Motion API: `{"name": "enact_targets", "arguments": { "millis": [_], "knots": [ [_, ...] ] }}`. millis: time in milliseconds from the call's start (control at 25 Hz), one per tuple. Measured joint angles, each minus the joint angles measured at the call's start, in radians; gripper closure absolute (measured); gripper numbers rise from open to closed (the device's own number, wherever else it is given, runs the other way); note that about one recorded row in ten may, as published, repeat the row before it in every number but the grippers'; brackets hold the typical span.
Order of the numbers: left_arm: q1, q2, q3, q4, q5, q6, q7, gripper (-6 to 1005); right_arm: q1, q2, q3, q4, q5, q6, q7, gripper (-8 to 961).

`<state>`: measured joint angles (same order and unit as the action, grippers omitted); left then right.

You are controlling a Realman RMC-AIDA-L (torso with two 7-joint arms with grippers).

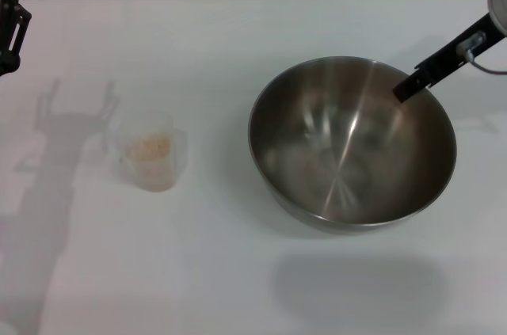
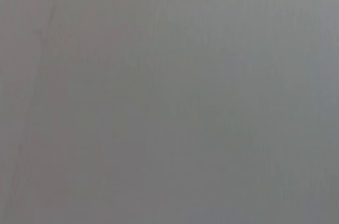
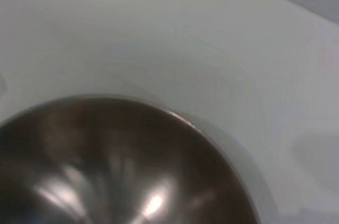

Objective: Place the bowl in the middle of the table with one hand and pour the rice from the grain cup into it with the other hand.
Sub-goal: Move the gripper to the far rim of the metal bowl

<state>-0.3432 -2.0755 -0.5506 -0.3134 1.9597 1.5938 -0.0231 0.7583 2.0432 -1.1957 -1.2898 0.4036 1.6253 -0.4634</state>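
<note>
1. White and plain, the table fills the head view, and a grey wall runs along its far edge.
2. The bowl stands on the table to the right of the middle. It is empty, wide and shiny inside. The right wrist view shows its rim close below the camera.
3. The right gripper reaches down from the upper right corner to the far right part of the rim. One dark finger lies inside the wall. The outer finger is hidden, so I cannot tell for sure whether it is clamped on the rim.
4. The grain cup stands well apart on the left, upright, with the rice at a low level inside.
5. The left gripper hangs at the far left edge, away from the cup. It is open.
6. My judgement: the bowl is stiff and smooth steel, so it may slip or swing in a rim pinch. It should be slid more than lifted.
7. The cup is probably light and thin. I would take it by the handle or around the body, gently, and keep it upright until it is over the bowl.
</note>
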Motion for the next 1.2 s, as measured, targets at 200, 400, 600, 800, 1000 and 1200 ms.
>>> {"name": "enact_targets", "arguments": {
  "millis": [200, 400, 600, 800, 1000, 1200],
  "knots": [
    [0.0, 0.0, 0.0, -0.001, 0.001, 0.0, 0.0, 126, 0.002, 0.009, 0.005, 0.1, 0.005, -0.056, -0.055, 315],
    [0.002, 0.0, 0.0, 0.0, 0.001, 0.005, 0.0, 126, 0.007, 0.016, 0.003, 0.157, 0.005, -0.088, -0.081, 318],
    [0.012, 0.001, 0.0, 0.001, -0.001, 0.019, 0.0, 126, 0.003, 0.022, 0.004, 0.174, 0.005, -0.113, -0.096, 321],
    [0.02, 0.003, 0.0, 0.002, -0.005, 0.032, 0.0, 126, -0.003, 0.026, 0.009, 0.167, 0.004, -0.127, -0.097, 323],
    [0.021, 0.003, 0.0, 0.003, -0.005, 0.041, 0.0, 126, 0.0, 0.026, 0.01, 0.175, 0.003, -0.131, -0.104, 441],
    [0.022, 0.003, 0.0, 0.004, -0.005, 0.043, 0.0, 128, -0.002, 0.026, 0.011, 0.171, 0.005, -0.132, -0.11, 774]
  ]
}}
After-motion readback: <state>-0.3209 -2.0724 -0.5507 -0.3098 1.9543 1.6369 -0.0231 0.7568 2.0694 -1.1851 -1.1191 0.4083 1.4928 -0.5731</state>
